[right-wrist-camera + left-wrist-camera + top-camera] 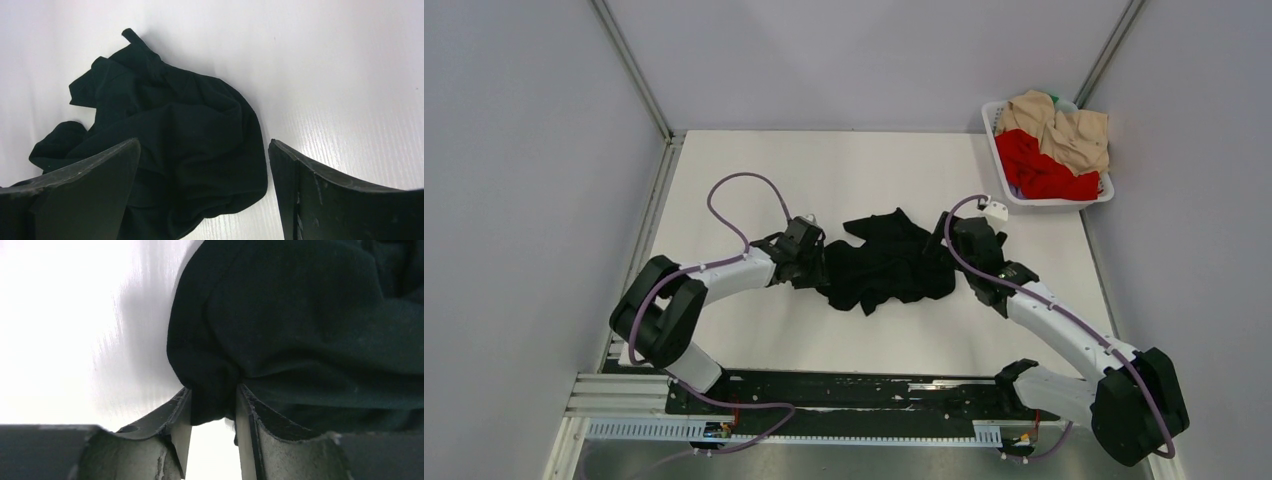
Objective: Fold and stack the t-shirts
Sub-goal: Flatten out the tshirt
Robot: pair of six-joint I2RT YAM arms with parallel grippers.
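A crumpled black t-shirt (886,260) lies in the middle of the white table; its white tag is hidden. My left gripper (816,262) is at its left edge, closing on a fold of the black cloth (212,400), which lies between the two fingers. My right gripper (946,248) is at the shirt's right edge, open and empty, its fingers straddling the shirt's edge (210,165) above the table. A red t-shirt (1039,165) and a beige t-shirt (1064,130) lie heaped in the white basket (999,170) at the far right.
The basket stands in the table's far right corner, against the grey wall. Grey walls enclose the left, back and right sides. A black rail (844,395) with the arm bases runs along the near edge.
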